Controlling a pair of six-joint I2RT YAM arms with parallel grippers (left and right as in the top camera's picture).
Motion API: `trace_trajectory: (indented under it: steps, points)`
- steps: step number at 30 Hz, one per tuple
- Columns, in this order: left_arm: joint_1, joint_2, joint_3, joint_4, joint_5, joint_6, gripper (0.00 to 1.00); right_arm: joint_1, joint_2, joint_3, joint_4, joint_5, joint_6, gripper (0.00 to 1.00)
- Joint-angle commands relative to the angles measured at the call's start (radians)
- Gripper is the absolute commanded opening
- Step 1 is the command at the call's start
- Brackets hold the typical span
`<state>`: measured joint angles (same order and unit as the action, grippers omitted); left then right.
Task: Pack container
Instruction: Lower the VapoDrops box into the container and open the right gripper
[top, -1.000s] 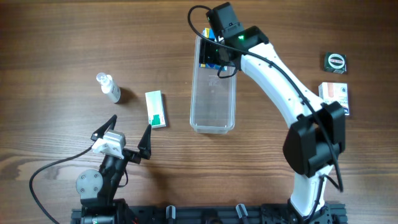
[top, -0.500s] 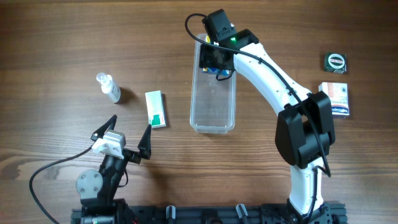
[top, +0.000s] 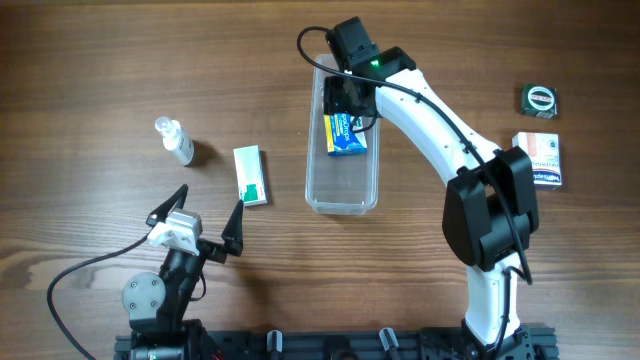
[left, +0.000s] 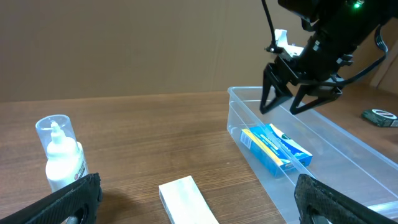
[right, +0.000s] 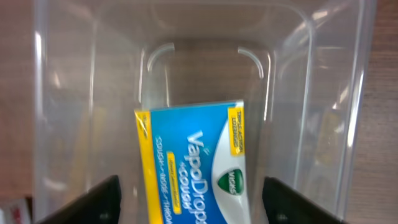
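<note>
The clear long container (top: 343, 185) stands at the table's middle; it also shows in the left wrist view (left: 348, 155) and fills the right wrist view (right: 68, 93). A blue and yellow VapoDrops box (top: 346, 134) lies flat inside its far half, also seen in the left wrist view (left: 275, 147) and the right wrist view (right: 193, 168). My right gripper (top: 347, 98) hangs open just above the box at the container's far end, holding nothing (right: 193, 205). My left gripper (top: 196, 218) is open and empty near the front left, in front of a white and green box (top: 250, 175).
A small white bottle with a clear cap stands at the left, also in the left wrist view (left: 61, 155). The white box shows between my left fingers (left: 186, 199). A dark round-labelled packet (top: 541, 99) and a white and orange box (top: 539, 158) lie at the far right.
My right gripper has moved down over the blue box, which now lies flat on the container's floor. The left arm has not moved.
</note>
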<state>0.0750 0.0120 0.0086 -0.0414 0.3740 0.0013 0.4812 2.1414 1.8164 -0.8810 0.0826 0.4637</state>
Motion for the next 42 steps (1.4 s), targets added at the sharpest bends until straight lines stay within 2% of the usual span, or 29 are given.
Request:
trace_trajectory:
  steps: [1,3,5,6,12,21,33,42]
  points:
    - [0.004,-0.009,-0.003,-0.004,-0.009,-0.01,1.0,0.016,-0.029,0.018,-0.064,-0.016,-0.071,0.45]
    - [0.004,-0.009,-0.003,-0.004,-0.009,-0.01,1.0,0.029,-0.034,0.018,-0.127,-0.017,-0.071,0.23]
    - [0.004,-0.009,-0.003,-0.004,-0.009,-0.01,1.0,0.043,-0.034,0.018,-0.194,-0.016,-0.072,0.07]
    - [0.004,-0.009,-0.003,-0.004,-0.009,-0.01,1.0,0.051,-0.034,0.016,-0.224,-0.016,-0.072,0.04]
    - [0.004,-0.009,-0.003,-0.005,-0.009,-0.01,1.0,0.073,-0.034,-0.031,-0.245,-0.036,-0.067,0.04]
    - [0.004,-0.009,-0.003,-0.004,-0.009,-0.01,1.0,0.069,-0.034,-0.18,-0.09,-0.082,-0.061,0.05]
    - [0.004,-0.009,-0.003,-0.004,-0.009,-0.01,1.0,0.069,0.01,-0.189,0.002,-0.107,-0.042,0.04]
    - [0.004,-0.009,-0.003,-0.004,-0.009,-0.01,1.0,0.066,0.011,-0.177,-0.01,-0.084,-0.045,0.04]
